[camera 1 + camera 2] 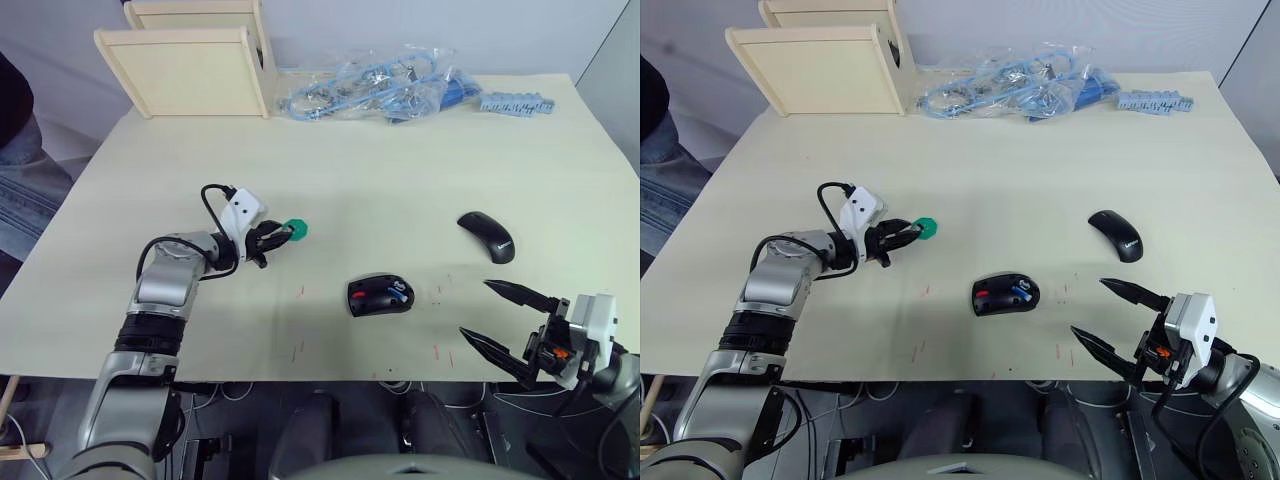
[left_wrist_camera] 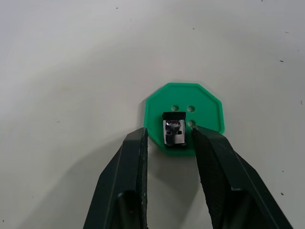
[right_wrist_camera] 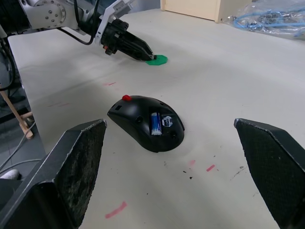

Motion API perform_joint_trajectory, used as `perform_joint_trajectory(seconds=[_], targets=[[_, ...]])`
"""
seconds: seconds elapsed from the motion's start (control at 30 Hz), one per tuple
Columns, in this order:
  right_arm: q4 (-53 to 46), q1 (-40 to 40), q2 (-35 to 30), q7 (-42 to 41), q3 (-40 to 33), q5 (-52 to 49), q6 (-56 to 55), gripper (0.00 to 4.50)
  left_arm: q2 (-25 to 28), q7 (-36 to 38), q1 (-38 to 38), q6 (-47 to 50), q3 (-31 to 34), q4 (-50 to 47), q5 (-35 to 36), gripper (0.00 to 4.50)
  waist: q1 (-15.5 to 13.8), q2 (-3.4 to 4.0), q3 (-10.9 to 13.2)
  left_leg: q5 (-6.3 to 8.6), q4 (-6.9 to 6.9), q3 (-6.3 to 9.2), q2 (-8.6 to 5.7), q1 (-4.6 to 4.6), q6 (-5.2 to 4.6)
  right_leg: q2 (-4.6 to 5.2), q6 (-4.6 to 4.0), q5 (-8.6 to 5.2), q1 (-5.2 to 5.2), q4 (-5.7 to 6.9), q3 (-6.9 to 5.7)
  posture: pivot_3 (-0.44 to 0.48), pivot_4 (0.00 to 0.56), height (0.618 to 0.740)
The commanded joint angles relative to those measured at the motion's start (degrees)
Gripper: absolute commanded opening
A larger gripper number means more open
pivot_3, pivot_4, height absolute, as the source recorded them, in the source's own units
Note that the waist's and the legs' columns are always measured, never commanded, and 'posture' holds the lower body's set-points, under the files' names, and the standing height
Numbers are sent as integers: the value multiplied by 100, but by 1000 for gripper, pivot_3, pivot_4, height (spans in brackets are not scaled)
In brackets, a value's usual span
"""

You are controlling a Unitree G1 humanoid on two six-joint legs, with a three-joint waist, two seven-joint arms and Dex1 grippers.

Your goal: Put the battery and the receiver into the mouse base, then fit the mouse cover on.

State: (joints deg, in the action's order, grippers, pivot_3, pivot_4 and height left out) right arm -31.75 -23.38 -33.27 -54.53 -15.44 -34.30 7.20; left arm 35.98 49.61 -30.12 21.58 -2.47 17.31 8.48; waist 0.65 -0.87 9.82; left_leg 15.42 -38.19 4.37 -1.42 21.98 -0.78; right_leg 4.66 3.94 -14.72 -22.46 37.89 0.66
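The table (image 1: 400, 180) carries the base (image 1: 380, 295) near its near edge, around the middle, with the battery (image 3: 155, 123) in it. The cover (image 1: 486, 237) lies right of the base and a little farther. Left of the base and farther sits the disc (image 2: 183, 117), the receiver (image 2: 174, 130) on it. A rack (image 1: 190, 60) stands far left, with bags (image 1: 380, 85) to its right.

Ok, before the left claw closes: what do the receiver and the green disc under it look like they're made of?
The receiver looks like a bare metal USB plug, shiny and reflective with small cut-outs, topped by a black cap, probably plastic. The green disc looks like moulded plastic: even matte colour, crisp eight-sided edge and small round holes. The left claw is open on either side of the receiver.
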Motion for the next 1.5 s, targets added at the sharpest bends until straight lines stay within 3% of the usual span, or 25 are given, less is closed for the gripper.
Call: perform_joint_trajectory(seconds=[0.03,1.5], targets=[[-233,-37,26,21,10,-40,-119,4500,78,78,-50,-132,37,-23,-22,1562,0,0,0,0,0,0,0,0,0,0,0,0,0,0,0,0,150,740],[-162,7,41,84,129,51,-172,4500,101,278,-290,-180,-90,70,-269,1562,5,0,0,0,-3,0,-2,0,0,-2,0,0,0,3,0,0,150,740]])
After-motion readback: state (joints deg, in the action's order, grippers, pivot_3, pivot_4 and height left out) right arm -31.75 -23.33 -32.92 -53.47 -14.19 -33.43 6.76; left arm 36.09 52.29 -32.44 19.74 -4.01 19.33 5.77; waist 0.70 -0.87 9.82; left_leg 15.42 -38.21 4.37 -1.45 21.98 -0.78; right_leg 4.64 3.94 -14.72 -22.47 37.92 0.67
